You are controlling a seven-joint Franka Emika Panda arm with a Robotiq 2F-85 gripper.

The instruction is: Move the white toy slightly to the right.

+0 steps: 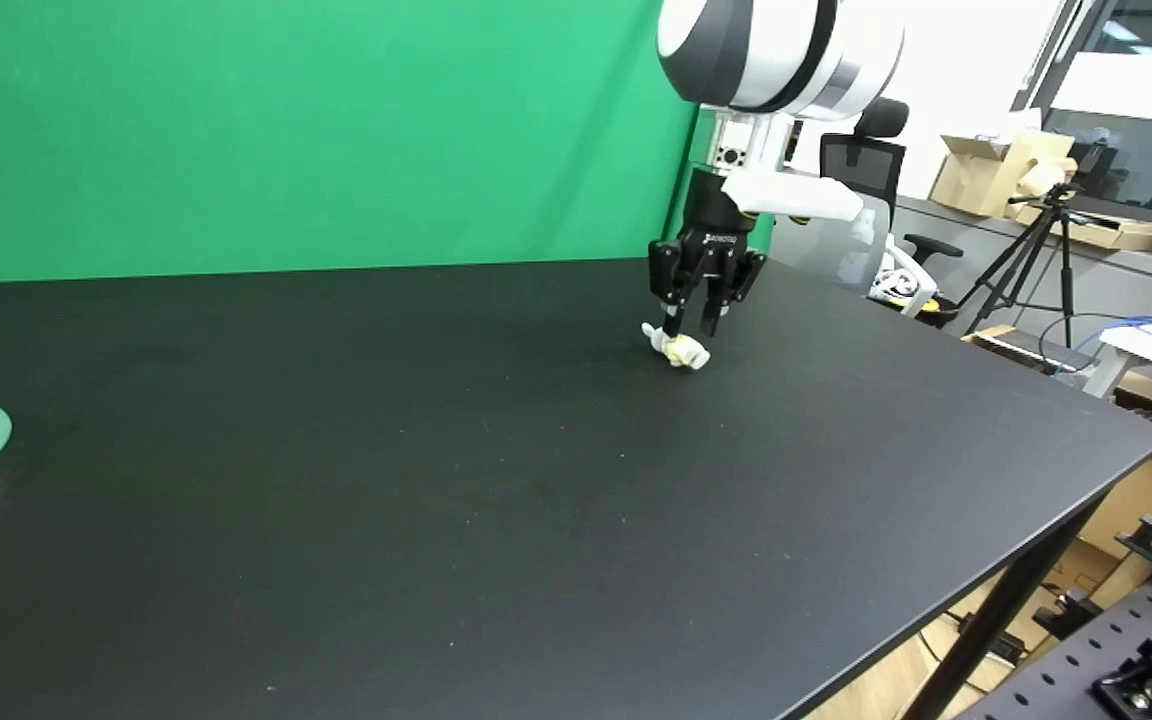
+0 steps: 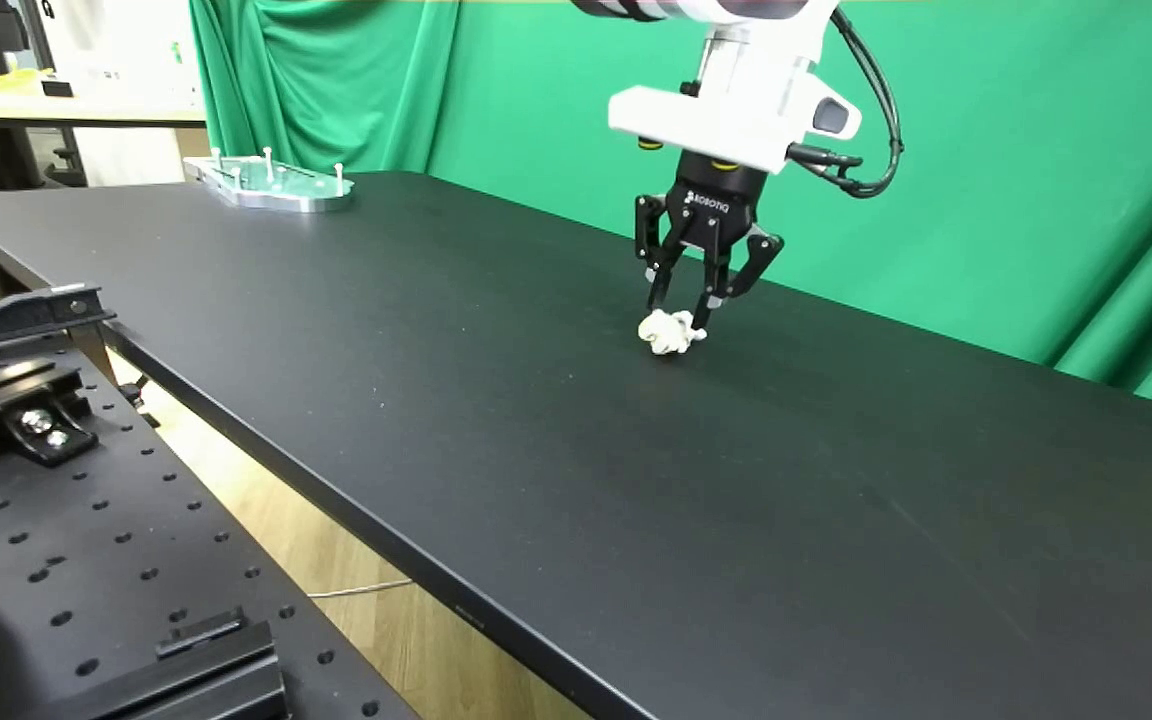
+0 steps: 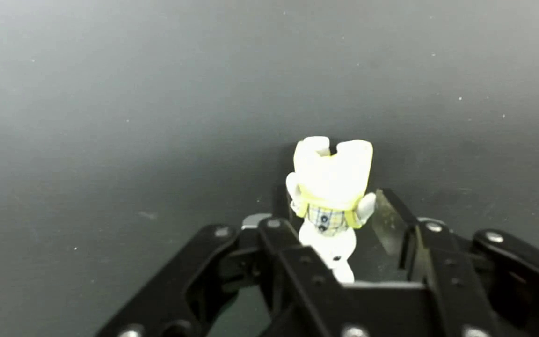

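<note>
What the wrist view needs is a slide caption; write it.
White toy with checked front between the fingers of the gripper, dark tabletop behind.

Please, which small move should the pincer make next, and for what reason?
I would probably close the pincer gently on the white toy: in the wrist view it lies between the fingers, but whether both touch it, I cannot tell. A secure hold seems sensible before shifting it right.

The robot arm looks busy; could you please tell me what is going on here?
The robot arm holds its gripper low over the black table, at the small white toy. The fingers stand on either side of it; whether they grip it is unclear. The aim is to move it slightly right.
</note>
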